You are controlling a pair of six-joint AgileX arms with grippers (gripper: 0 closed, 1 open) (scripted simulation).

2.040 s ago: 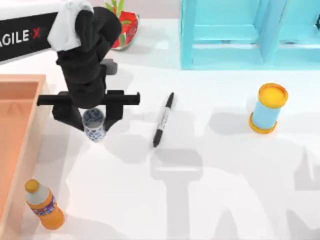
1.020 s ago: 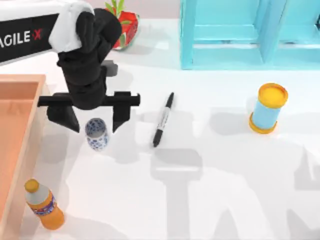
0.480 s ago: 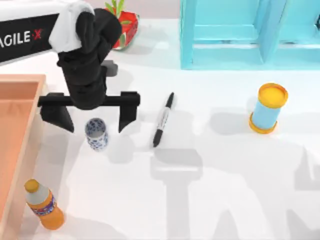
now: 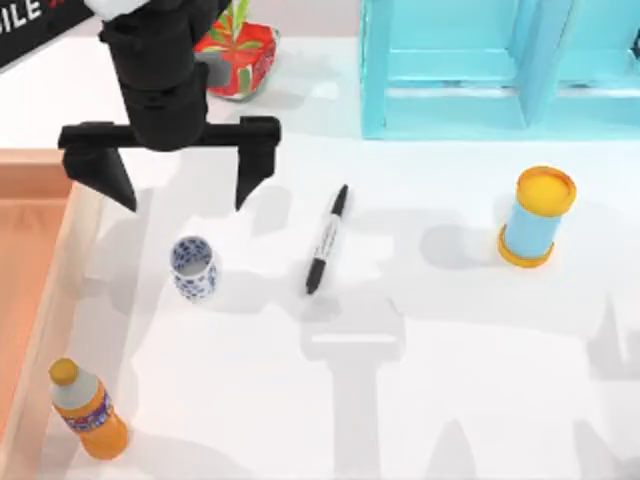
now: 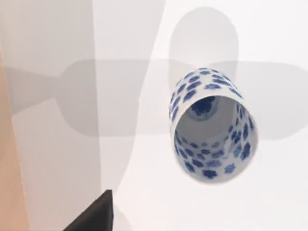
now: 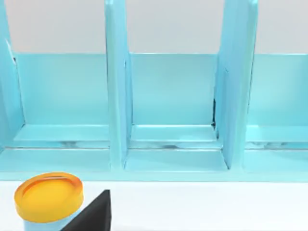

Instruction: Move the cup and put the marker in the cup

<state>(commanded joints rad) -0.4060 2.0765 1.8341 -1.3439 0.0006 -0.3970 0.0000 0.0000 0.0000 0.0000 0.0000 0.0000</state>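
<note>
Two things matter here: the cup (image 4: 193,267) stands upright and free on the left part of the counter (image 4: 450,380), and the marker (image 4: 326,238) lies flat a little to its right, well apart from it. The left end effector (image 4: 172,180) hangs above and just beyond the cup with its fingers spread wide, gripping nothing; the left wrist view looks down into the cup's open mouth (image 5: 213,139). The right end effector (image 6: 91,214) sits parked near the blue shelf (image 6: 168,110) and the yellow-topped cylinder (image 4: 538,216); I cannot tell its state. The likely trouble, I judge, is the slim marker slipping or rolling on pickup, or a tilted drop catching the rim and toppling the short cup toward the wooden tray (image 4: 30,260)
</note>
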